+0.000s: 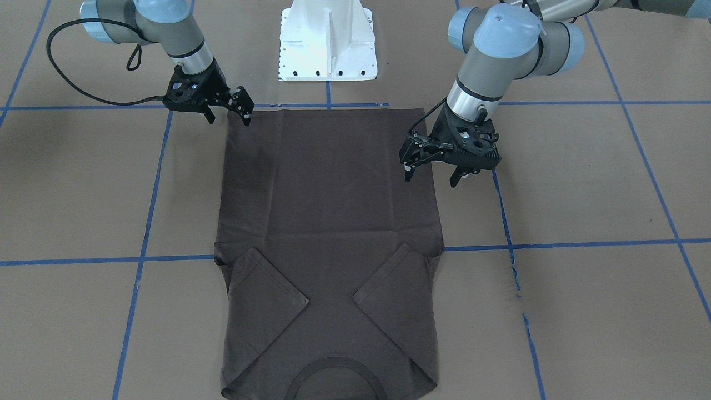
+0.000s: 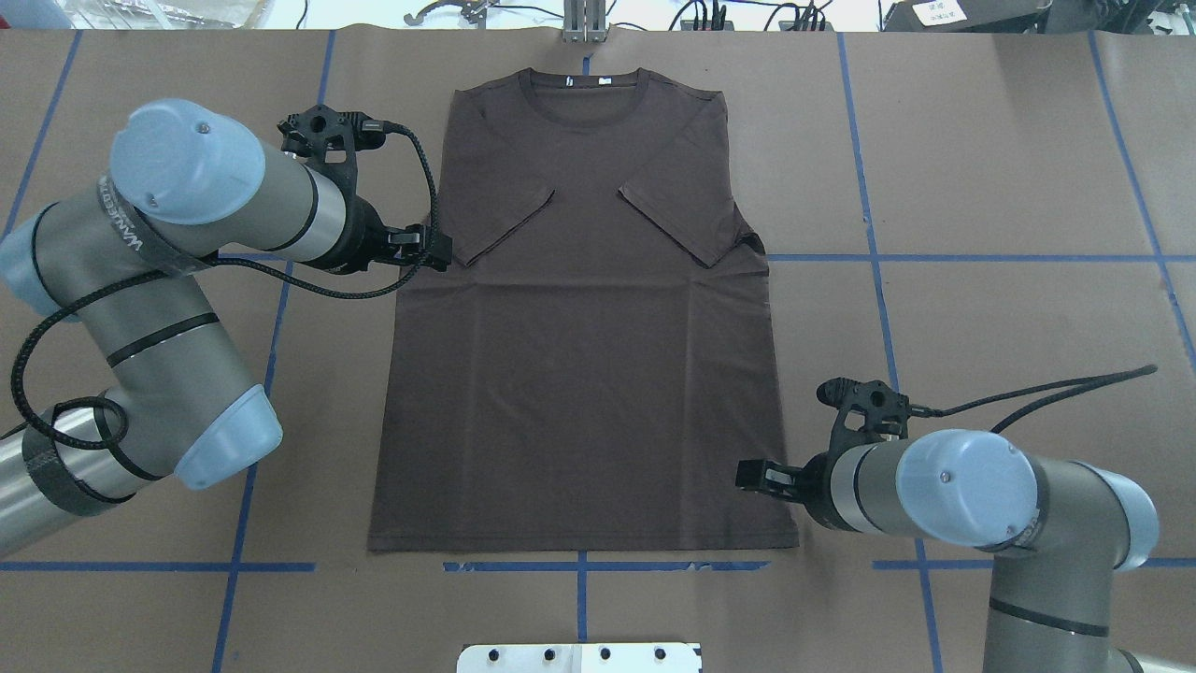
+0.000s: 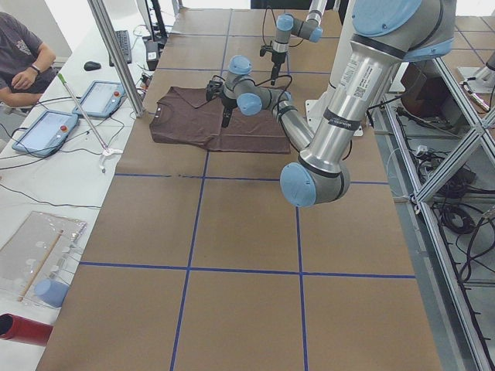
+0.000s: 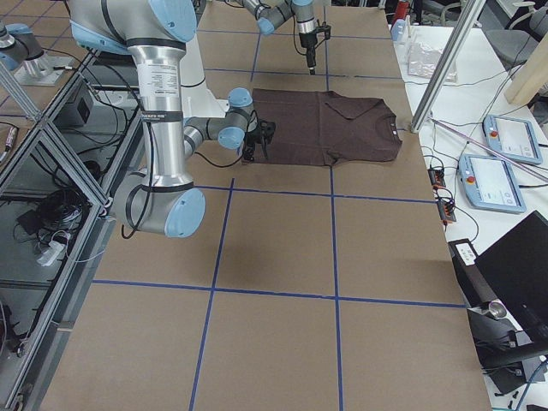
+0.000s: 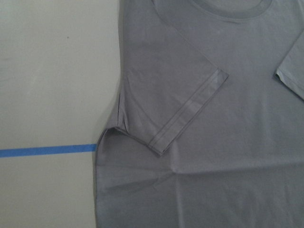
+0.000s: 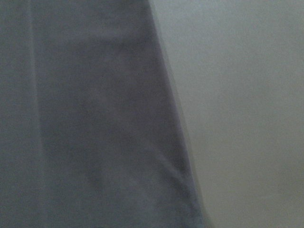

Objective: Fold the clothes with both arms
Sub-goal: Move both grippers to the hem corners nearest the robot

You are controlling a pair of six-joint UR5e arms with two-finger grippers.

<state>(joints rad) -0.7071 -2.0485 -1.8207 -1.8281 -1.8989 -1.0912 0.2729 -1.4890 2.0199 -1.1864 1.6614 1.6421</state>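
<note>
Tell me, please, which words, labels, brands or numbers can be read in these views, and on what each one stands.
None can be read for certain.
Dark lettering along the left arm: blurred, not legible.
Sticker on the same arm, exterior left view: too small.
Two tags at the neck of the T-shirt: too small.
White label at the overhead view's top right: too small.

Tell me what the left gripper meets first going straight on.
Likely the side edge of the T-shirt, near its folded-in sleeve; the left gripper points down over it, height unclear.
</note>
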